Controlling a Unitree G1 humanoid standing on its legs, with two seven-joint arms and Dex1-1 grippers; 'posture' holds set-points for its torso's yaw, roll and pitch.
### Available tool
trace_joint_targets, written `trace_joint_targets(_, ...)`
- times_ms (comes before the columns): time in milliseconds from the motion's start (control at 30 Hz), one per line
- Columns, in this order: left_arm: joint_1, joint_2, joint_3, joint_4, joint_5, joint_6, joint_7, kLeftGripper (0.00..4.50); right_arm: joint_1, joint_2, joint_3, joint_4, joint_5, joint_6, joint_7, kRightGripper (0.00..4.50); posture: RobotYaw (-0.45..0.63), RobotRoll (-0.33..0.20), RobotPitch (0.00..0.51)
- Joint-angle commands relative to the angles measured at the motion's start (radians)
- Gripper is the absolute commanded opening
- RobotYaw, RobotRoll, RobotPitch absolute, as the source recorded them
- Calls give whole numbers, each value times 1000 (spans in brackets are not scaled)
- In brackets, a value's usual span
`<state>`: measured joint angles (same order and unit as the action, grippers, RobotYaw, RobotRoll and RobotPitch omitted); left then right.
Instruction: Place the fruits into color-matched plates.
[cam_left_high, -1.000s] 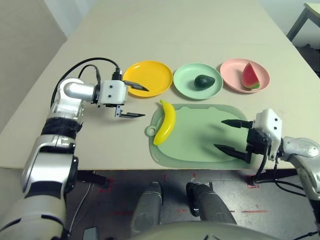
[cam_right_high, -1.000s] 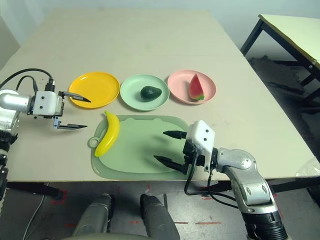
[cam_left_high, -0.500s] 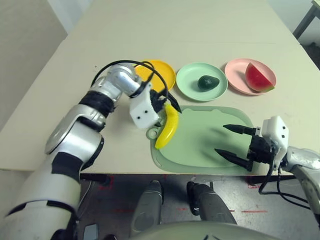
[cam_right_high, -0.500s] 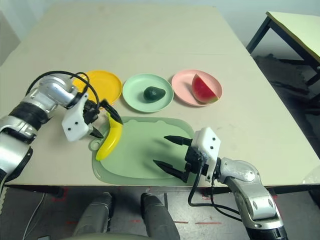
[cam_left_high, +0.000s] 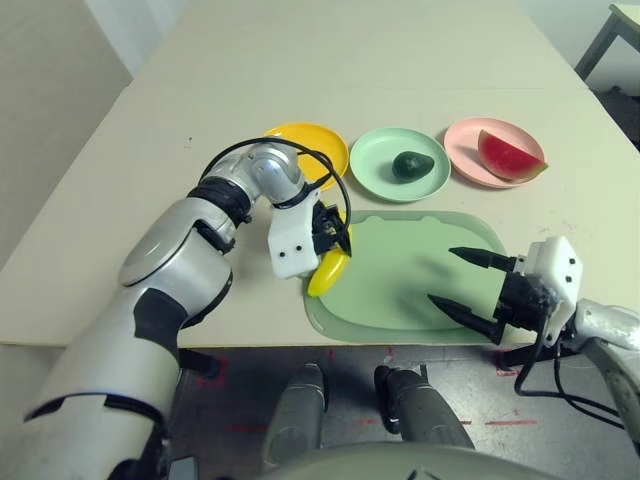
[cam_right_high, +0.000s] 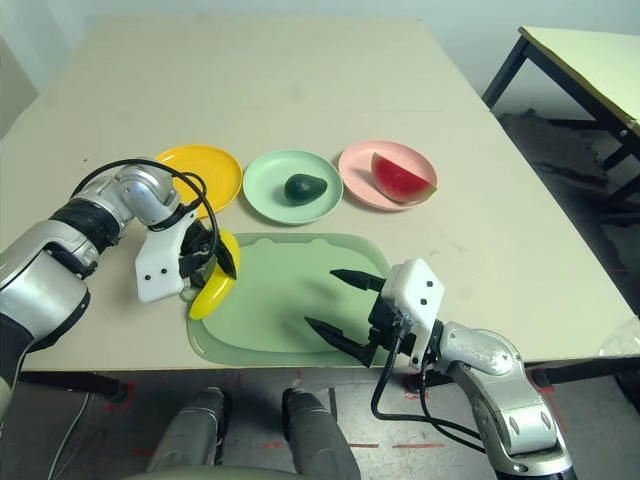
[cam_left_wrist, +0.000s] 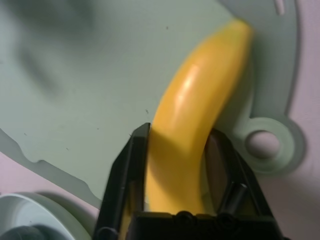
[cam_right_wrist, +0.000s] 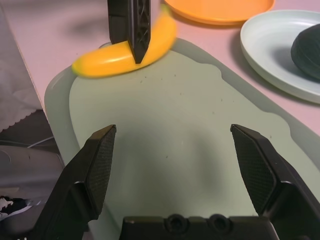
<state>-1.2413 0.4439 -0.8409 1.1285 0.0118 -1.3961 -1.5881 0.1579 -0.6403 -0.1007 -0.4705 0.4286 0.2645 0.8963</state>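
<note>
While the head views take in the whole table, each wrist view closes in on its own fingers.

Left eye view: left gripper (cam_left_high: 335, 237) on the banana (cam_left_high: 329, 272) at the board's (cam_left_high: 400, 270) left edge; three plates in a row behind the board: yellow plate (cam_left_high: 322, 150), green plate (cam_left_high: 378, 165), pink plate (cam_left_high: 462, 160).

Plate contents: yellow plate bare; avocado (cam_left_high: 411, 165) in the green plate; watermelon (cam_left_high: 510, 158) in the pink plate, its tip past the rim.

Right eye view: right gripper (cam_right_high: 338, 305) low over the board's near right part, jaws spread wide, holding nothing.

Left wrist view: both black fingers (cam_left_wrist: 125, 175) pinch the banana's middle; that part lies beside the board's ring handle (cam_left_wrist: 267, 145), a detail hidden by the arm from the head.

Right wrist view: own fingers (cam_right_wrist: 97, 165) apart over bare board; one finger of the left gripper against the banana beyond.

Count: three fruits, three plates, one board, two grippers.
</note>
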Motion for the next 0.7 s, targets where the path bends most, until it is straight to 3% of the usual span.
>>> trace_joint_targets(33,14,3,0,23,23,-2,-16,1597,9,-7,-5,-17,9,-4,-4,4500,-140,0,157)
trace_joint_targets(300,-79,68,118,51,-12,108,-16,1596,6,2,31,-7,-30,-115,32,4500,-105,0,155)
trace_joint_targets(400,-133,123,144,100,145,172,125,1596,-6,14,57,3,-65,-169,29,4500,-96,0,157)
trace_joint_targets(567,-195,195,100,148,448,369,531,1595,-47,87,73,16,-87,-166,-73,4500,-90,0,160)
trace_joint_targets(700,-187,201,77,189,597,521,775,1595,-57,158,106,10,-171,-169,-193,4500,-88,0,162)
